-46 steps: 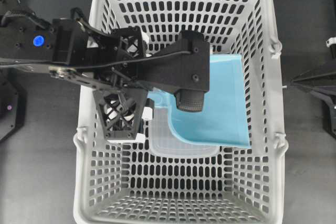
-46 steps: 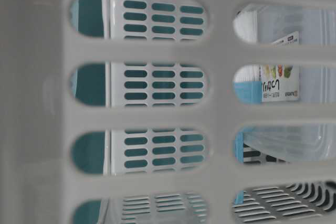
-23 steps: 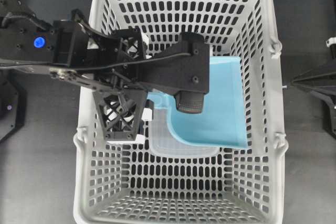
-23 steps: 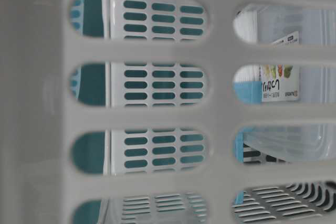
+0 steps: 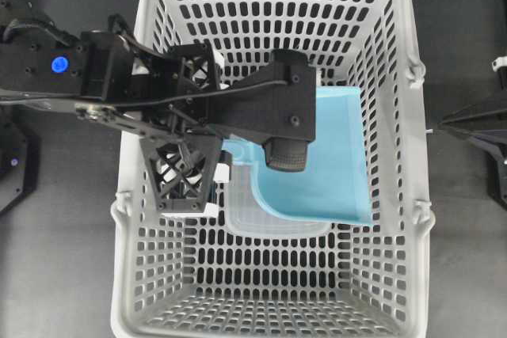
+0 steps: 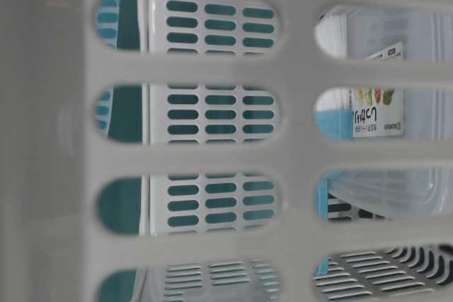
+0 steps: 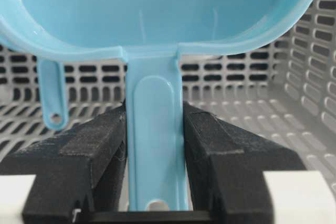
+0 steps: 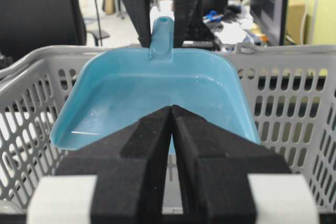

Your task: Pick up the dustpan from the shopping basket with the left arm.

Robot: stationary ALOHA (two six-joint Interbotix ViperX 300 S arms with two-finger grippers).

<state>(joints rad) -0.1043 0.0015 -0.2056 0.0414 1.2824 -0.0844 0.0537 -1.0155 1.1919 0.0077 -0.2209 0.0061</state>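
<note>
Dustpan (image 7: 157,35) handle between left fingers (image 7: 89,156), above shopping basket (image 7: 294,103) floor.

Even bright light; blurred near basket wall (image 6: 212,153)

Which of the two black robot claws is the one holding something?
The left gripper. Its two black fingers squeeze the thin handle of the light blue plastic dustpan. The right gripper is pinched shut on nothing, outside the grey slotted basket.

The left arm (image 5: 261,104) hides the dustpan (image 5: 333,164) handle overhead; the table-level view blurs the shopping basket (image 6: 297,153) wall.
</note>
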